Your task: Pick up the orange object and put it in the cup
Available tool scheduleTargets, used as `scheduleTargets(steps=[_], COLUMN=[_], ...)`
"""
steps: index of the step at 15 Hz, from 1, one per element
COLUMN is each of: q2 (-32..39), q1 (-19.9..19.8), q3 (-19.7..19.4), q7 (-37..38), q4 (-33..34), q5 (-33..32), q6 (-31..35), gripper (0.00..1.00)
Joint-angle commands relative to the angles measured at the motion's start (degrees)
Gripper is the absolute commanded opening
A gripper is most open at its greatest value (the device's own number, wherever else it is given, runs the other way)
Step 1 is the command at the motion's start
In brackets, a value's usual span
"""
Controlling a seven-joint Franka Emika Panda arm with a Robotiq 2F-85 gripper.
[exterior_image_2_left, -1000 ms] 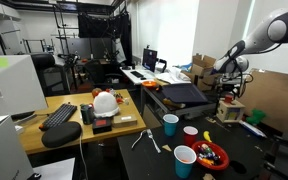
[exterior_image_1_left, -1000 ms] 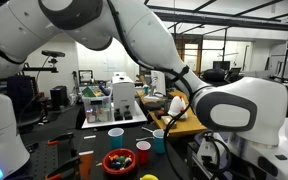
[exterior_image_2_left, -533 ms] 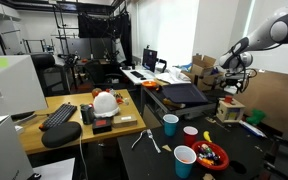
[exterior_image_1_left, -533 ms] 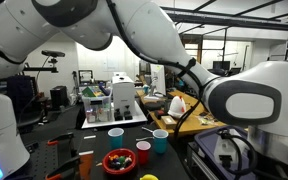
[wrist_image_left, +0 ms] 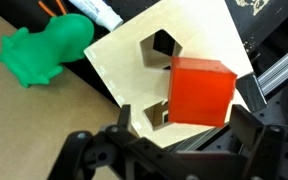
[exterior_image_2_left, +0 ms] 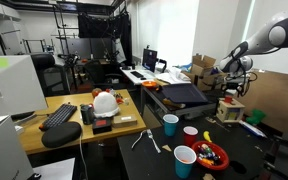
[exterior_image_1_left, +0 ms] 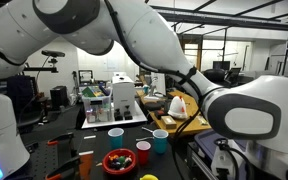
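Both exterior views share the cups; the wrist view looks down closely.

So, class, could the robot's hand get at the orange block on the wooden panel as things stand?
Probably yes. The orange block lies uncovered on the wooden panel. The open hand is right over it, and the green object sits well aside.

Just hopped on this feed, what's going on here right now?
The Panda arm's gripper hovers open over an orange-red cube that sits on a wooden box with cutouts, next to a green object. In the wrist view the fingers are spread and not closed on the cube. The blue cup, red cup and second blue cup stand some way off on the black table, so the pick is not yet done.
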Motion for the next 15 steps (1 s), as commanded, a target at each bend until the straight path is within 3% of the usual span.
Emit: scheduleTargets(steps=[1,2,3,5,10,15], q2=[2.12,2.40,2.66,2.73,0.25,-7.61], q1=[-1.13,-1.22,-1.18,-1.24,-0.40,2.53], q3=[1.08,1.30,1.39,1.80,2.08,1.27], q7=[0.74,0.67,0.92,0.61,-0.11,-2.98], q4=[2.35,2.36,2.30,2.12,-0.56,-9.52], q5=[0.55,0.67,0.82,1.11,1.07,-0.82], q6=[-0.86,-0.98,-0.81,-0.77,-0.29,2.12], gripper=[1.00,1.00,0.75,0.66,0.27,0.26])
